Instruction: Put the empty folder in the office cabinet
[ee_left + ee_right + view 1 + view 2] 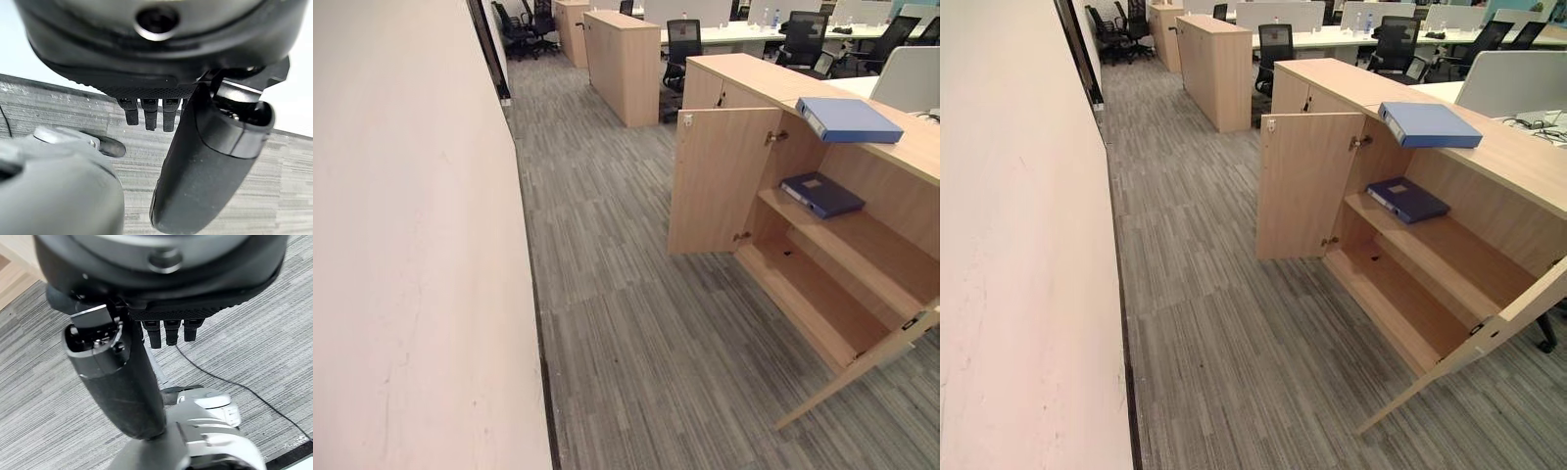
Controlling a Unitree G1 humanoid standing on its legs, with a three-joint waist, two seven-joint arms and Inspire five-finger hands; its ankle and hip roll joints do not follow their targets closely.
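Blue, the lighter folder (848, 119) is laid flat on the top of the office cabinet (744, 80), overhanging its front edge above the open doors. A darker blue folder (820, 194) is seen on the upper shelf (862, 245) inside. Both the left hand (205, 161) and right hand (122, 387) are held over grey carpet (636, 333), fingers relaxed, nothing grasped.
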